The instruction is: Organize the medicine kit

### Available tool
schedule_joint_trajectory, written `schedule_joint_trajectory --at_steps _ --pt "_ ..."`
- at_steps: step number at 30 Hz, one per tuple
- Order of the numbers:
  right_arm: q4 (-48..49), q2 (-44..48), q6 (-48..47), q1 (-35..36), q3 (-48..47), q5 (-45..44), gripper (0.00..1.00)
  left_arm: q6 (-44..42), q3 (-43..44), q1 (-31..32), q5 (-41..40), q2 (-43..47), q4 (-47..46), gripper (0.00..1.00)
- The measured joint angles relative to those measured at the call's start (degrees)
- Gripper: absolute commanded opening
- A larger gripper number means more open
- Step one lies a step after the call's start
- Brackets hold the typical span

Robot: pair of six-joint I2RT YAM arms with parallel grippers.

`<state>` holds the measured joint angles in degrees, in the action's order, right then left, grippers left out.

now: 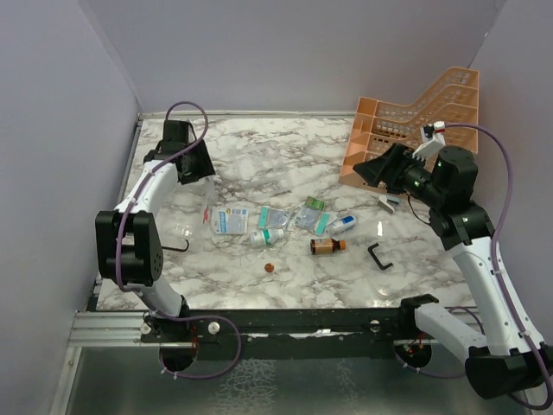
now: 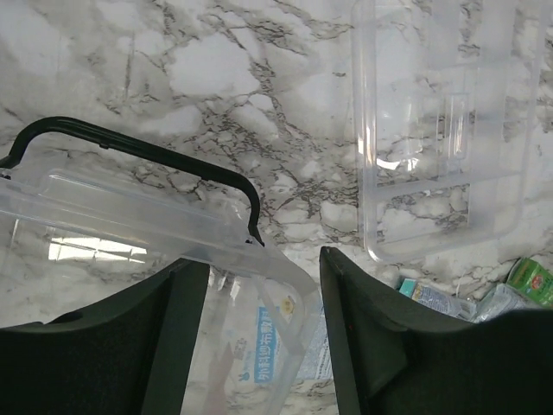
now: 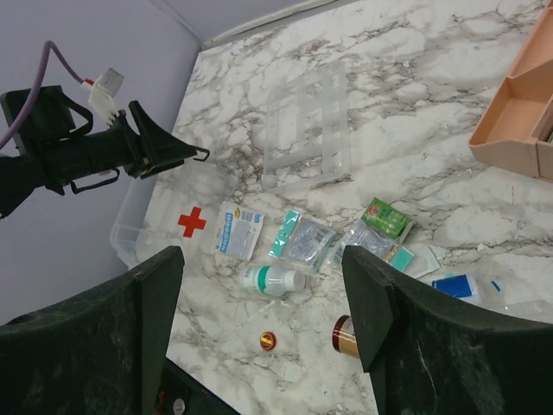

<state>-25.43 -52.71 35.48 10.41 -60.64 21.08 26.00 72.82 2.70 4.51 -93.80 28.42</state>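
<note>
Left gripper (image 2: 259, 259): released, fingers apart. A corner of the kit's clear rim sits in the gap. Whether either finger touches the plastic cannot be told.
Left gripper place: over the 12 o'clock edge of the kit, at the counter's 9 o'clock side.
Right gripper (image 3: 261, 251): released, fingers wide, nothing between them, touching nothing. It hangs above the counter (image 1: 285, 285) just in front of the rack, pointing toward 9 o'clock.
Kit (image 1: 186, 220): clear box with a red cross, resting on the counter at 9 o'clock, close to the left wall.
Handle (image 2: 138, 147): black, on the kit's rim, at 10 o'clock from the left gripper in the left wrist view.
Tray (image 2: 441, 130): flat clear piece, lying on the counter at 2 o'clock of the kit, apart from it.
White sachet (image 1: 231, 220): blue print, just at 3 o'clock of the kit.
White bottle (image 1: 266, 235): green label, on its side, mid-counter.
Green sachet (image 1: 314, 204): at 1 o'clock of the white bottle, among other clear sachets.
Blue bottle (image 1: 343, 224): on its side, at 3 o'clock of the sachets.
Brown bottle (image 1: 327, 246): on its side, just at 6 o'clock of the blue bottle.
Cap (image 1: 269, 267): small, reddish, alone at 6 o'clock of the white bottle.
Loose handle (image 1: 380, 257): black U shape, at 3 o'clock of the brown bottle.
Rack (image 1: 415, 121): orange, at the counter's 2 o'clock corner.
</note>
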Motion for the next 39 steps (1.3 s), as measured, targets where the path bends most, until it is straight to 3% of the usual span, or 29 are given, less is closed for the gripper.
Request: schedule_joint_trajectory --at_steps 8,28,32,39 --pt "1.68 -4.39 -0.02 0.0 0.31 0.0 0.74 -7.91 4.68 1.05 6.19 -4.55 -0.48 0.36" --pt "4.04 -8.79 0.76 0.0 2.01 0.0 0.68 -20.13 3.54 12.72 19.85 -6.71 -0.46 0.33" --pt "4.02 -8.79 1.36 0.0 2.67 0.0 0.68 -22.69 2.95 13.22 23.65 -6.71 0.26 0.37" --pt "3.74 -8.79 1.77 0.0 2.95 0.11 0.7 -26.56 3.76 14.27 24.13 -6.71 3.04 0.6"
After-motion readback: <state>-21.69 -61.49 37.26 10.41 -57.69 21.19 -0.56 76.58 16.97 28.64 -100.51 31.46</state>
